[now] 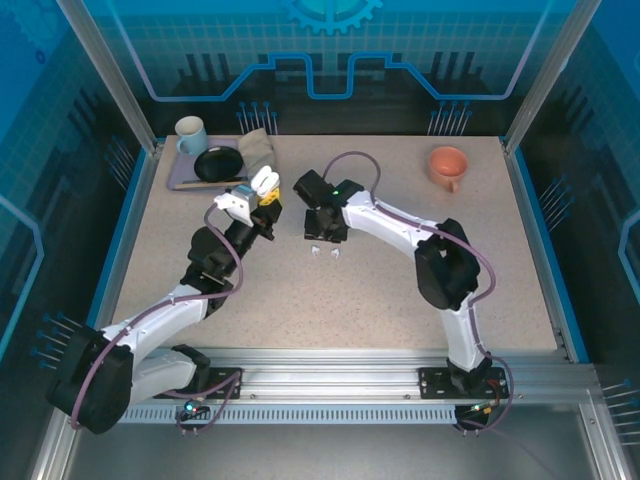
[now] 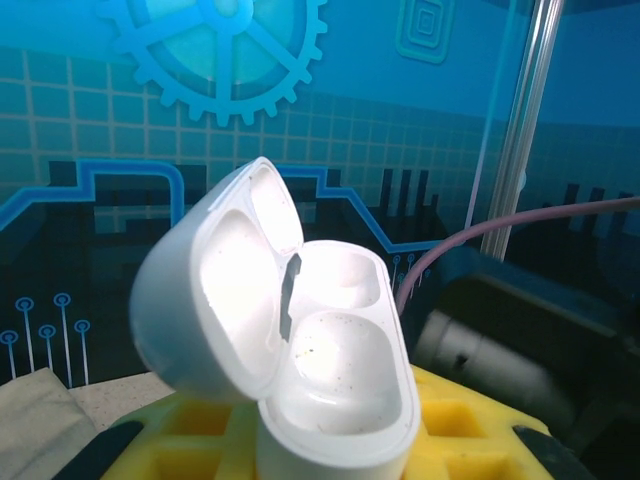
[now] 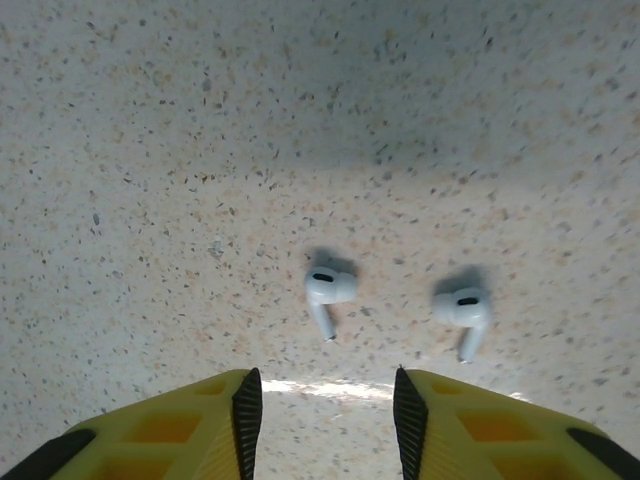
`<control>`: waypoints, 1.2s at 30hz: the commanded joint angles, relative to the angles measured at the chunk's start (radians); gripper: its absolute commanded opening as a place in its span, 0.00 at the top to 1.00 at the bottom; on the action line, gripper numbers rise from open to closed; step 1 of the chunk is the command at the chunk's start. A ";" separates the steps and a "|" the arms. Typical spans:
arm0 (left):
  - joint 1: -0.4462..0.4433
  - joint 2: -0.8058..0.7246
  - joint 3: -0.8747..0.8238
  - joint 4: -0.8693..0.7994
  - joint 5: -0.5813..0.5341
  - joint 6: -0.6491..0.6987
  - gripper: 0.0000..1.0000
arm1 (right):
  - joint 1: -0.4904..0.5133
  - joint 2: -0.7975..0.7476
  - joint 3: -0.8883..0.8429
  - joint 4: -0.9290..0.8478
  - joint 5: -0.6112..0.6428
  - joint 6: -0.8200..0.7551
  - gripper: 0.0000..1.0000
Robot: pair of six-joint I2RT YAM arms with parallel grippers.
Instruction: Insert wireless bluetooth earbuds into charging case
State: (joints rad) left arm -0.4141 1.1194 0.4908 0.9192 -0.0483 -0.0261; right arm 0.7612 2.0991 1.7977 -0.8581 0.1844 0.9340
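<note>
My left gripper (image 1: pixel 262 203) is shut on a white charging case (image 2: pixel 335 400), held up off the table with its lid (image 2: pixel 215 300) swung open to the left. Both wells inside the case look empty. Two white earbuds (image 3: pixel 328 290) (image 3: pixel 462 308) lie side by side on the speckled table, stems pointing toward me. My right gripper (image 3: pixel 320 420) hovers just short of them, open, with nothing between its yellow fingers (image 3: pixel 200 430). From above, the earbuds (image 1: pixel 324 252) show as small white specks just below the right gripper (image 1: pixel 325 232).
A grey tray (image 1: pixel 180 180) at the back left carries a black plate (image 1: pixel 218 164) and a pale mug (image 1: pixel 190 134), with a folded cloth (image 1: pixel 256 150) beside it. An orange mug (image 1: pixel 448 165) stands at the back right. Raised rails edge the table.
</note>
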 commanded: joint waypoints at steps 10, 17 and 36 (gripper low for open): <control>0.019 -0.049 -0.016 0.035 -0.018 -0.020 1.00 | 0.052 0.195 0.207 -0.213 0.094 0.263 0.57; 0.022 -0.042 -0.018 0.050 -0.013 -0.032 1.00 | 0.042 0.223 0.237 -0.204 0.102 0.257 0.56; 0.022 -0.043 -0.029 0.060 0.001 -0.038 1.00 | 0.007 0.344 0.299 -0.201 0.089 0.237 0.56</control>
State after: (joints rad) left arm -0.4019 1.0927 0.4736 0.9264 -0.0559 -0.0540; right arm 0.7845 2.4195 2.0712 -1.0389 0.2569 1.1671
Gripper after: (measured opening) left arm 0.231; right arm 0.444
